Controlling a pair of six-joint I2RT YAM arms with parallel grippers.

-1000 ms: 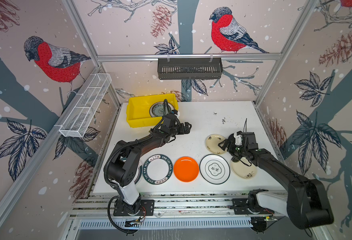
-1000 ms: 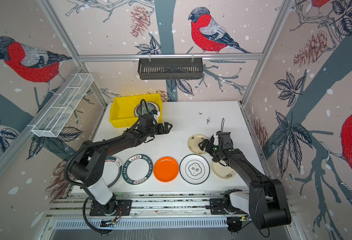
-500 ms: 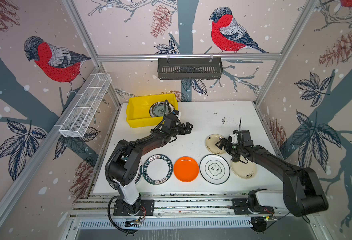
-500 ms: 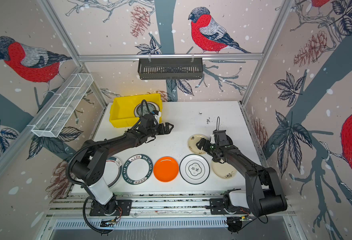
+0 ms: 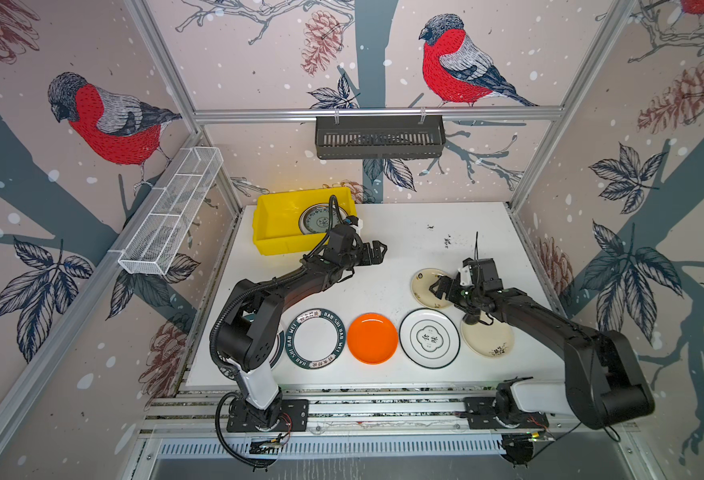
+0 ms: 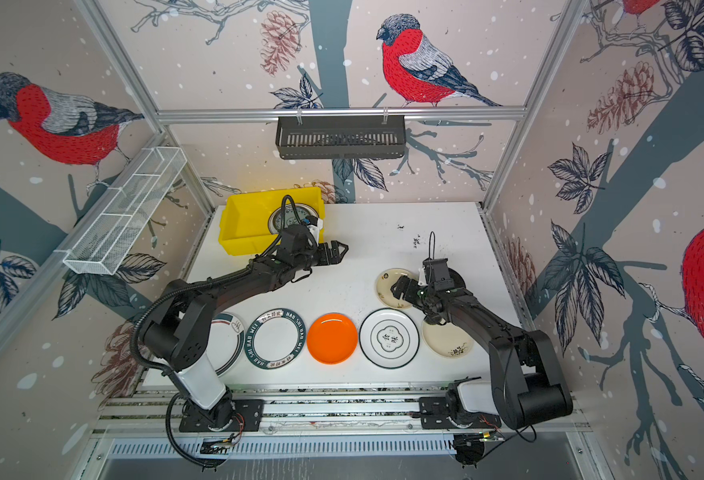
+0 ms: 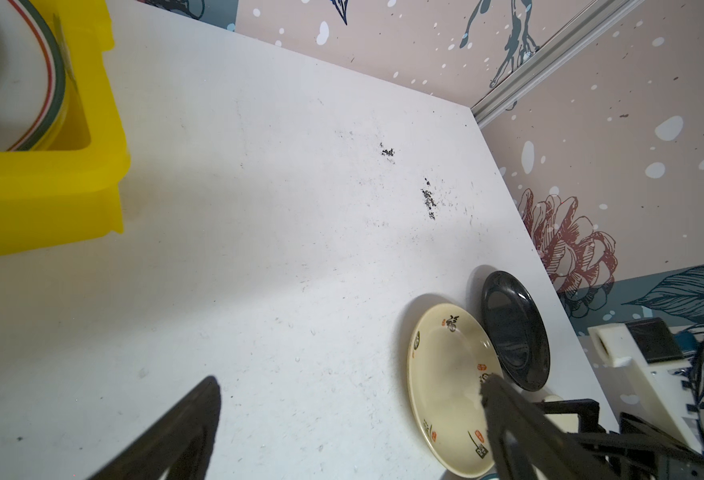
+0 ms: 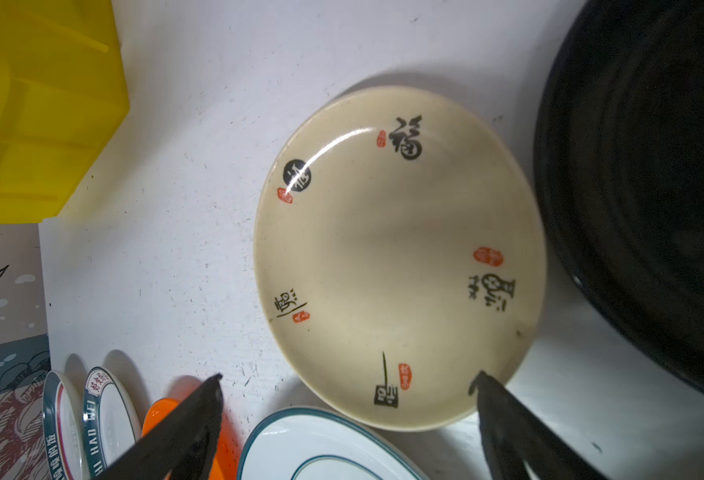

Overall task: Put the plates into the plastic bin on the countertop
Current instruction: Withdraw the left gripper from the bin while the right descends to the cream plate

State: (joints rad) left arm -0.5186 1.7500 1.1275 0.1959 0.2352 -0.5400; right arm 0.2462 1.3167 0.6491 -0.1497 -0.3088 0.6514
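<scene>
A glazed cream plate [image 8: 396, 257] catches a highlight beside a glossy black plate [image 7: 514, 328] on the matt, scuffed white countertop [image 7: 259, 249]. The yellow bin [image 5: 277, 241] looks like smooth moulded plastic; the orange plate [image 5: 372, 337] shines; the frame rails [image 5: 367, 113] are brushed metal; the white basket [image 5: 167, 216] is fine wire mesh.

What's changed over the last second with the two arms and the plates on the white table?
The right gripper edged leftward, further over the cream round plate with black characters, jaws open; nothing was gripped or released. The left gripper stayed open beside the bright yellow plastic bin. The plain orange plate and its neighbours did not move.
</scene>
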